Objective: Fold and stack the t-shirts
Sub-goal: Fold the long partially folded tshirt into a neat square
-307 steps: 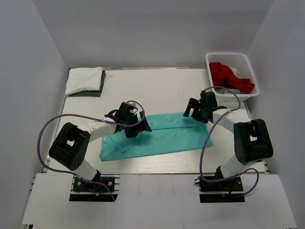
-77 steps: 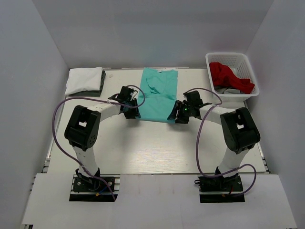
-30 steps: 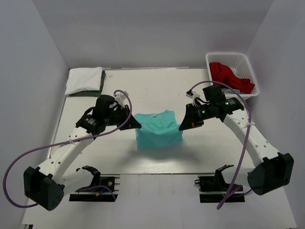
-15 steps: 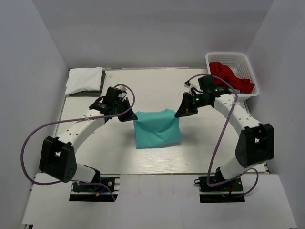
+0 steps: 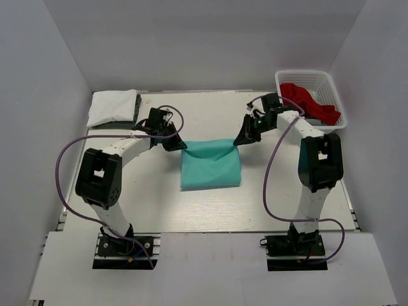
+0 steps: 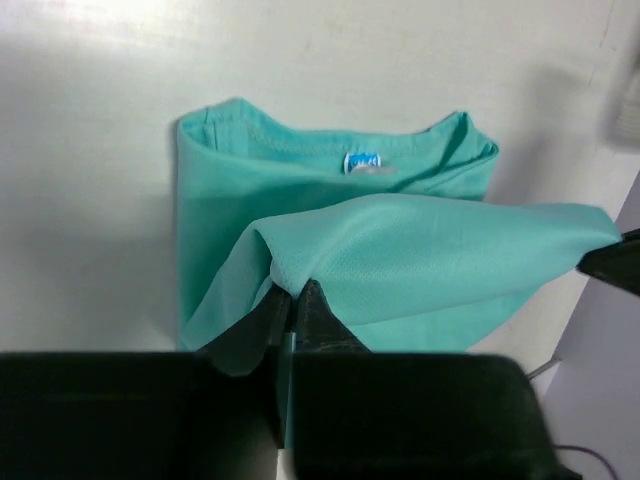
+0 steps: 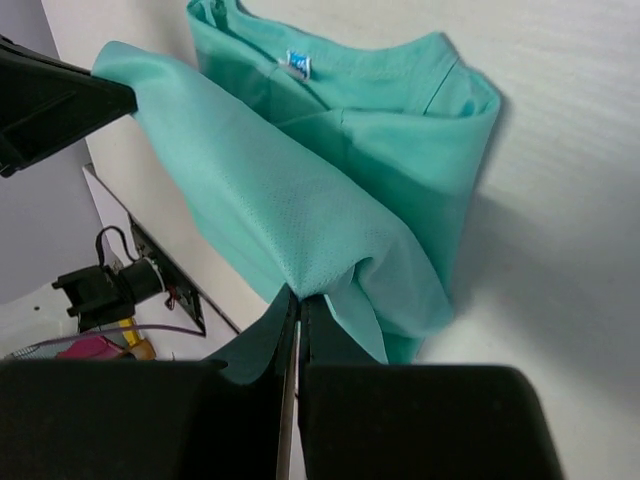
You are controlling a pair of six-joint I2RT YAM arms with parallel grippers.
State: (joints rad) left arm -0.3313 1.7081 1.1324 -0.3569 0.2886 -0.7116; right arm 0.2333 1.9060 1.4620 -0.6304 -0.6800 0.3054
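Observation:
The teal-green t-shirt point(image 5: 210, 167) lies folded at mid-table, its far edge lifted and stretched between both grippers. My left gripper point(image 5: 180, 146) is shut on the left corner of that edge, and the left wrist view shows the cloth point(image 6: 420, 265) pinched at the tips point(image 6: 288, 292). On the right corner my right gripper point(image 5: 238, 141) is shut; the right wrist view shows the fabric point(image 7: 340, 160) bunched in its tips point(image 7: 297, 296). A white t-shirt point(image 5: 112, 106) lies folded on a dark grey one point(image 5: 137, 110) at the far left. The red t-shirt point(image 5: 308, 102) sits crumpled in the basket.
A white lattice basket point(image 5: 305, 72) stands at the far right corner, holding the red shirt and a bit of grey cloth point(image 5: 307, 120). Grey walls close in the table on three sides. Purple cables loop off both arms over the table.
Both grippers have carried the held teal edge toward the far side and higher, drawing the top layer flat over the folded shirt. The arms have folded back in closer.

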